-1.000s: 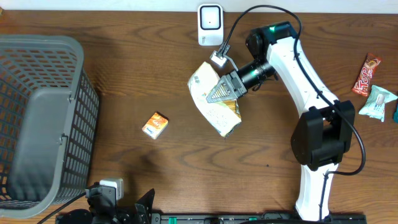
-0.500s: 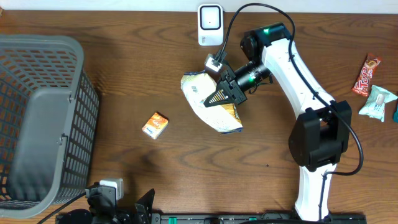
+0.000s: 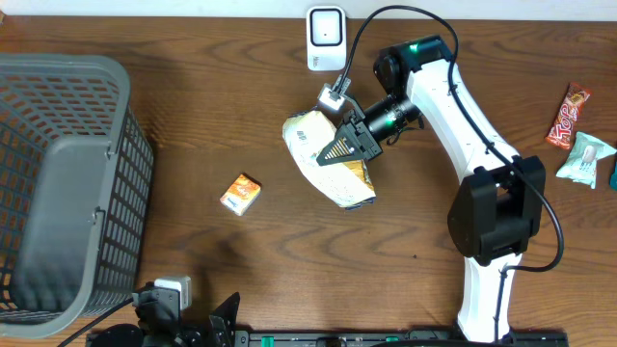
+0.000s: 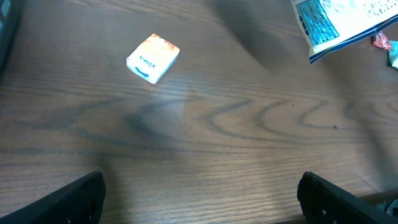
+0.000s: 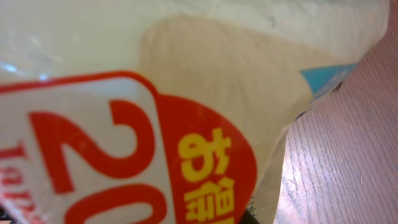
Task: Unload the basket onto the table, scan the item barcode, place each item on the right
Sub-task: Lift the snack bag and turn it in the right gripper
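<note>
**Even light, soft focus up close**

Overhead view is bright and sharp, with soft shadows beside the basket point(image 3: 135, 193) and under the snack bag point(image 3: 307, 137). Left wrist view looks slightly hazy across the table point(image 4: 199, 124). Right wrist view sits too close, the bag's print blurred

From down here we mostly get wood grain, the table point(image 4: 205, 124) fills nearly everything. The left gripper point(image 4: 200, 186) is spread wide: one of our dark fingers point(image 4: 68, 202) sits in the near left corner and the other in the near right, nothing between them but bare wood. Far left there's a small white and orange box point(image 4: 153, 58) lying flat and turned at an angle. Far right, a corner of a white bag point(image 4: 339, 22) pokes in, with a blue printed panel and blue edge. Box and bag are well apart. A bit of red and teal shows at the right edge, too small to tell what it is.
</note>
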Tool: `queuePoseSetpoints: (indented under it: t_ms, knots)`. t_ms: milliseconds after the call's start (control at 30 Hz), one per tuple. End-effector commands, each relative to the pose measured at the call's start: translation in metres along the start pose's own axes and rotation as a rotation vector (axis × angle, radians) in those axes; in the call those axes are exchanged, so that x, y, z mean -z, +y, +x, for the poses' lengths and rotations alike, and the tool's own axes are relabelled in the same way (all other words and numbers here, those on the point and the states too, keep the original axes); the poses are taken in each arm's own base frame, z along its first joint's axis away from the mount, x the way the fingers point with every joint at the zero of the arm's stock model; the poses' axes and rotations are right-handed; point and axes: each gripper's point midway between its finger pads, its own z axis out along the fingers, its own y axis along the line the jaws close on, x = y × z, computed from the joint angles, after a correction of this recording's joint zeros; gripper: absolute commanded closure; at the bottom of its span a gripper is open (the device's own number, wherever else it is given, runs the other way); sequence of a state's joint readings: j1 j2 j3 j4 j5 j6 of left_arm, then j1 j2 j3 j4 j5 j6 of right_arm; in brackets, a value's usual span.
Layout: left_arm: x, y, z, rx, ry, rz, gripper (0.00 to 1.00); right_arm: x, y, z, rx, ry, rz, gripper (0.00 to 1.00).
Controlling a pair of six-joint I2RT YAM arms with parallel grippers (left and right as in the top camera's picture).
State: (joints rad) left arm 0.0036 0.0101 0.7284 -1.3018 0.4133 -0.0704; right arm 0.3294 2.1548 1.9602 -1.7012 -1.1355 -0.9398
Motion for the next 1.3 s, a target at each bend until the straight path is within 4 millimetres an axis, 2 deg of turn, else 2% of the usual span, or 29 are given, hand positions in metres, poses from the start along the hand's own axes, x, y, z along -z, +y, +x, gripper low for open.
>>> queuePoseSetpoints:
  t_ms: [0,633,1033,1133,1200,1267]
  knots:
    - [0.002,-0.001,-0.001,-0.024,-0.01,0.006,0.02,0.001,0.011,-0.007,-0.023,-0.031,-0.019,0.99]
    - [0.002,-0.001,-0.001,-0.024,-0.01,0.006,0.02,0.002,0.011,-0.007,-0.06,-0.032,-0.02,0.99]
    - [0.002,-0.001,-0.001,-0.024,-0.01,0.006,0.02,0.012,0.004,-0.007,-0.088,-0.059,-0.004,0.99]
    - [0.002,-0.001,-0.001,-0.024,-0.01,0.006,0.02,0.015,-0.011,-0.003,-0.037,-0.026,0.064,0.99]
    - [0.002,-0.001,-0.001,-0.024,-0.01,0.006,0.02,0.017,-0.029,0.001,-0.036,0.015,0.146,0.99]
    - [0.002,-0.001,-0.001,-0.024,-0.01,0.006,0.02,0.023,-0.057,0.006,-0.086,0.066,0.286,0.99]
